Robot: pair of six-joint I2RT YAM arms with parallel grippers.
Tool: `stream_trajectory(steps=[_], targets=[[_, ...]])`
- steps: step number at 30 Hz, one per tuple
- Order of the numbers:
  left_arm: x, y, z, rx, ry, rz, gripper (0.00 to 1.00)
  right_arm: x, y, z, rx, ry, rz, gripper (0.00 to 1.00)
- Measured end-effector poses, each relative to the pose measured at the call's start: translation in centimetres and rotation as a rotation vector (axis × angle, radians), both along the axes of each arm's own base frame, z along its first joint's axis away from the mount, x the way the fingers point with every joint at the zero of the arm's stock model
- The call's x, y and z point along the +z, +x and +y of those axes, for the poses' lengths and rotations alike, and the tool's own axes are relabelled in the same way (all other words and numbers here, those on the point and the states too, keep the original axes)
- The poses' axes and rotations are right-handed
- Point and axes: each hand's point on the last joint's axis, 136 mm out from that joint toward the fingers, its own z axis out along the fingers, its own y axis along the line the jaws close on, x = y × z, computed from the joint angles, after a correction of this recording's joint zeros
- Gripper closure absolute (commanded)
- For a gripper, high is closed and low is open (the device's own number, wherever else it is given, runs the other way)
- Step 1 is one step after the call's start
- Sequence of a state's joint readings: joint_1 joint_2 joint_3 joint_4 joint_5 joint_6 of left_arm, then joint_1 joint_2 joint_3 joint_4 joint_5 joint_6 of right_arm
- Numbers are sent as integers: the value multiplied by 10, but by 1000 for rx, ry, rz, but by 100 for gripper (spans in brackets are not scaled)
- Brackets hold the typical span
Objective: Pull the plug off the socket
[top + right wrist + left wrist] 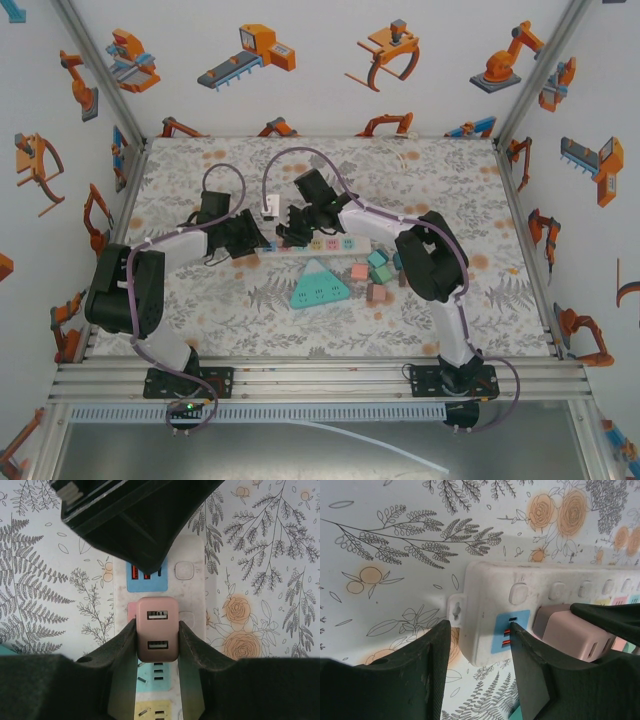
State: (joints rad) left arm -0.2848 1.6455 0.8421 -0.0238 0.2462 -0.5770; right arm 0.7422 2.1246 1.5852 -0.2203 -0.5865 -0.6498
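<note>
The socket is a white power strip (335, 243) with coloured outlets, lying flat mid-table. A pink two-port USB plug (157, 607) sits in its second outlet, beside the blue end outlet (146, 582). My right gripper (157, 626) is shut on the plug, one finger pressed on each side. In the left wrist view the plug (570, 637) stands to the right of my left gripper (479, 626). That gripper straddles the strip's (490, 590) end. One finger is beside the mounting tab and the other rests on the blue outlet. Its jaws stand apart and pinch nothing.
A teal triangular socket block (318, 285) lies in front of the strip. Pink and teal cubes (375, 272) lie to its right. The small white thing just behind the grippers is my right wrist camera. Printed walls close in the left, right and back.
</note>
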Motion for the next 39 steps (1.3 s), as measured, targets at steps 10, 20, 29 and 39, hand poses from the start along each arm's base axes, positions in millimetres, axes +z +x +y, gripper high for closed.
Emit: stream_trajectory(steps=[10,20,29,39], targets=[[2,1,-3,-7,48,-9,53,0,1,0,-15,2,17,85],[2,1,-3,-3,60,-9,53,2,1,0,-20,5,18,87],[2,1,-3,-1,66,-9,52,42,1,2,-24,79,-36,88],[15,-5,-1,-15,77,-38,34,80,0,-12,-167,144,-8,92]])
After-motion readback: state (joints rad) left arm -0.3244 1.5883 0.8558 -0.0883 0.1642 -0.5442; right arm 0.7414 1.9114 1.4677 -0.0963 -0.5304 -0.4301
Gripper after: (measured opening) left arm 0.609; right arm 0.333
